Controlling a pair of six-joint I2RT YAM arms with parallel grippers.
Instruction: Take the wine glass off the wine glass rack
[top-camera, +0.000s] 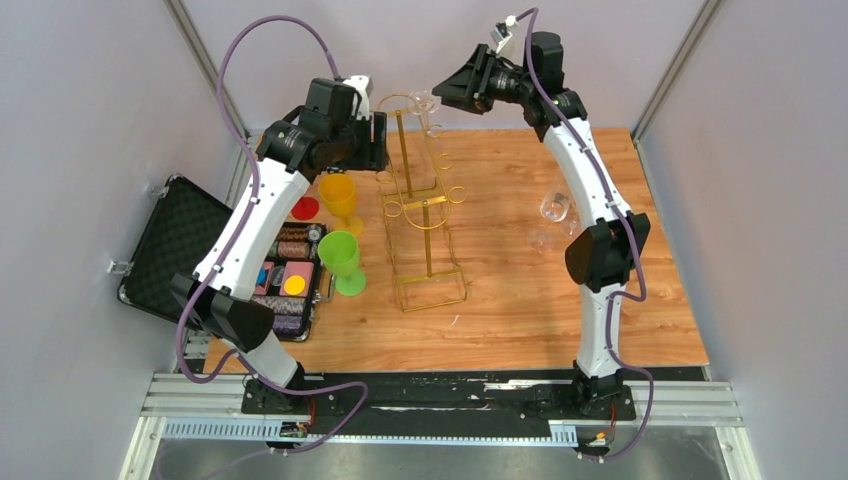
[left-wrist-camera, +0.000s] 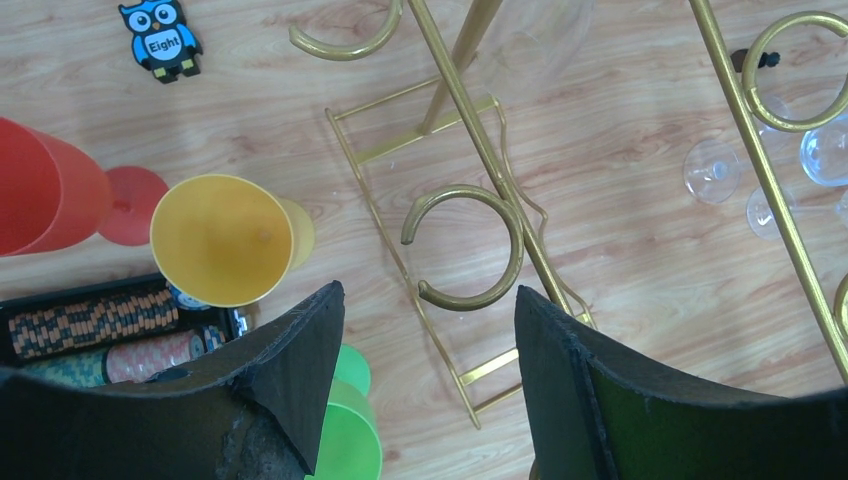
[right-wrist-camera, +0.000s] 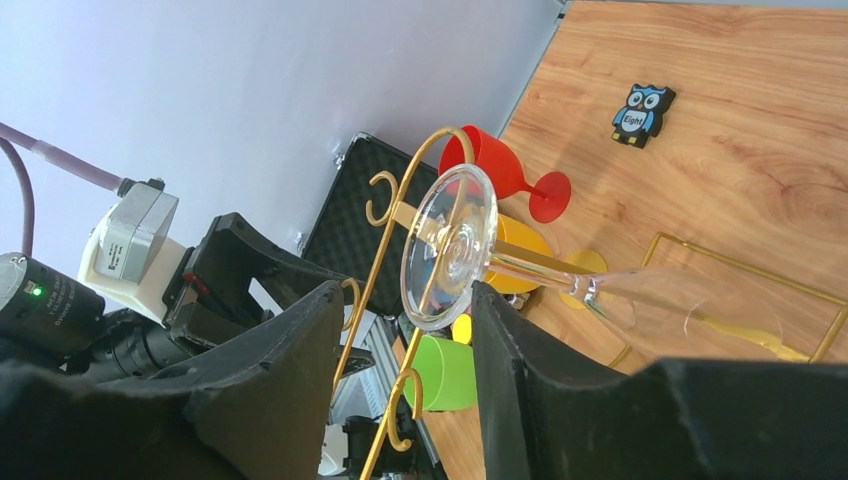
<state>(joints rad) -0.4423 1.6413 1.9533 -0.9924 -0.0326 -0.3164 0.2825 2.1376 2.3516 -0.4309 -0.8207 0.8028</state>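
Observation:
The gold wire wine glass rack (top-camera: 425, 205) stands mid-table. A clear wine glass (right-wrist-camera: 448, 248) hangs upside down from a top loop, foot up, stem and bowl (right-wrist-camera: 690, 300) running down to the right. My right gripper (right-wrist-camera: 403, 305) is open at the top of the rack. The rim of the glass foot lies against its right finger (right-wrist-camera: 500, 330), and a gold rack wire runs through the gap. In the top view the glass (top-camera: 425, 103) sits just left of that gripper (top-camera: 452, 92). My left gripper (left-wrist-camera: 428, 305) is open and empty, above a curled loop arm (left-wrist-camera: 470, 250).
Yellow (top-camera: 338, 195), green (top-camera: 342, 258) and red (left-wrist-camera: 40, 190) plastic goblets stand left of the rack, next to an open black case (top-camera: 170, 245) holding poker chips (top-camera: 290, 270). Clear glasses (top-camera: 555, 207) sit on the table to the right. An owl tag (right-wrist-camera: 640, 113) lies on the wood.

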